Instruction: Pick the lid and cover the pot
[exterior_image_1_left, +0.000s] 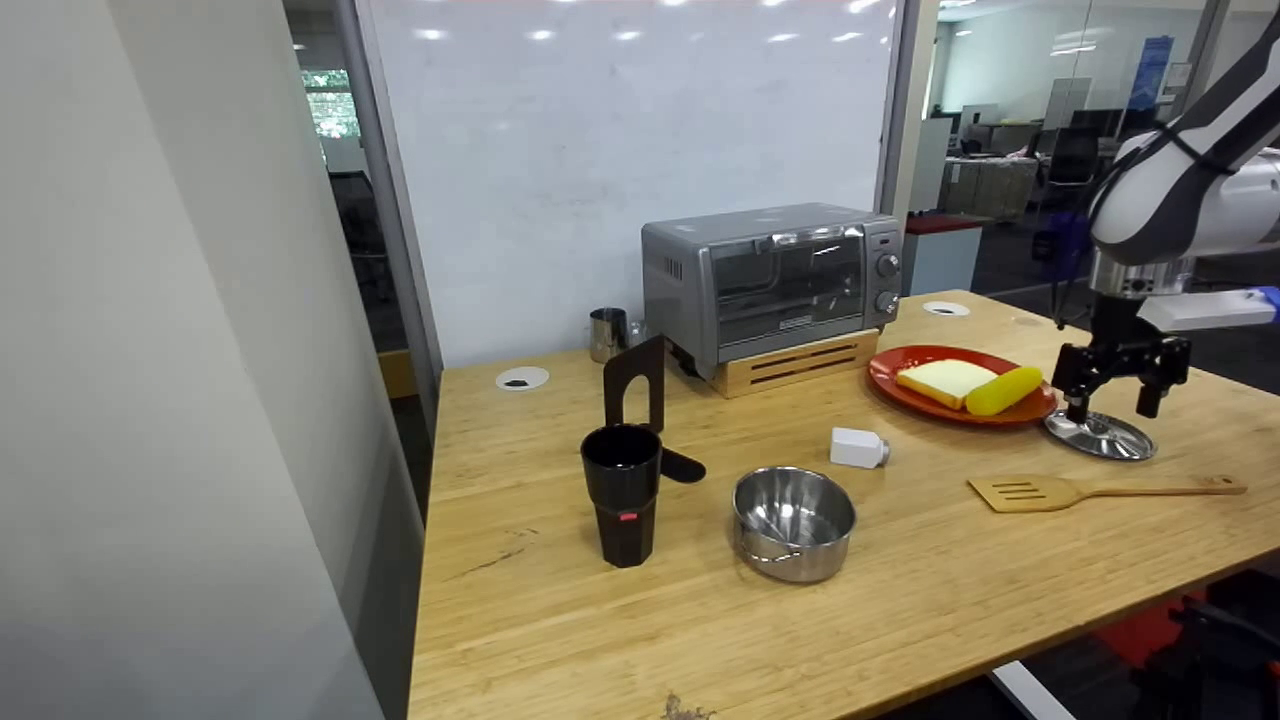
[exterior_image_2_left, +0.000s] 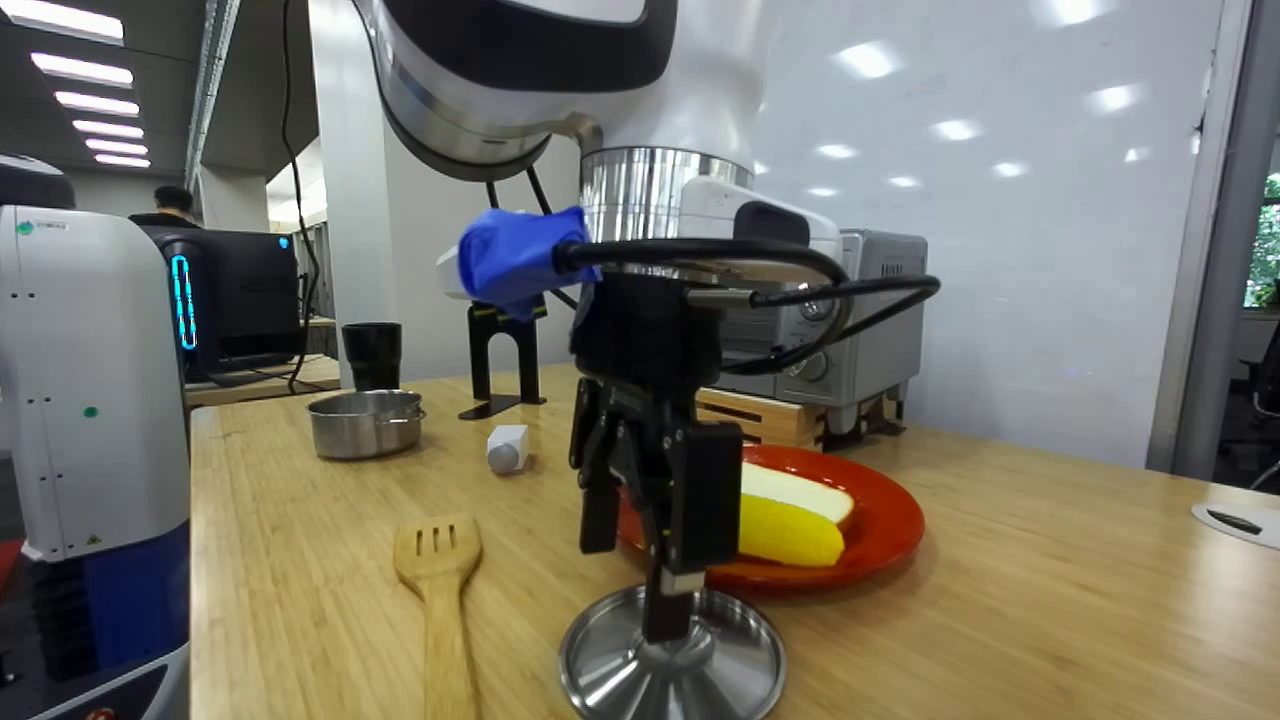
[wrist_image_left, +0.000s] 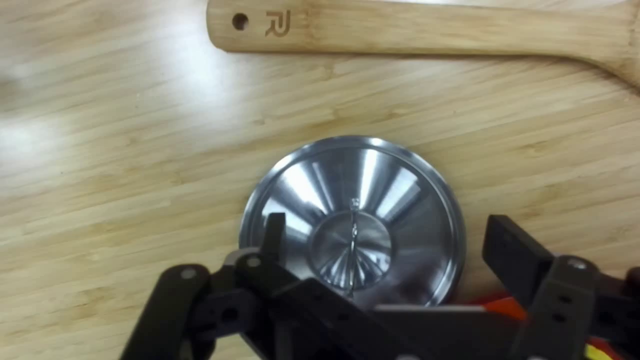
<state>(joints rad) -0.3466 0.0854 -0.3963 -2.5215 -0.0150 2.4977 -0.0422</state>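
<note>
Hanging over the shiny steel lid (wrist_image_left: 370, 235), the black hand (exterior_image_1_left: 1112, 402) holds its two blocky fingers (wrist_image_left: 517, 255) well apart; in the wrist view one tip overlaps the disc (whether it touches metal, I cannot tell) while its mate sits outside the rim. The lid lies flat on the grained wooden desk (exterior_image_1_left: 560, 640), a bright ring around sloping, streak-reflecting metal, a thin bar crossing its centre. Just beside it sits the glossy red plate (exterior_image_1_left: 885, 380), bearing pale bread (exterior_image_1_left: 945, 380) and a smooth yellow piece of food (exterior_image_1_left: 1005, 391). Bare wood separates the lid from the slotted wooden spatula (exterior_image_1_left: 1100, 490), which lies between lid and desk edge in an exterior view. Well apart, the low, round steel pot (exterior_image_1_left: 815, 562) stands upright, its mouth uncovered, with wood grain stretching from its wall to the spatula's blade. Near the pot stands a tall black cup (exterior_image_1_left: 622, 490), faceted below; a boxy white bottle (exterior_image_1_left: 855, 447) lies there too.
</note>
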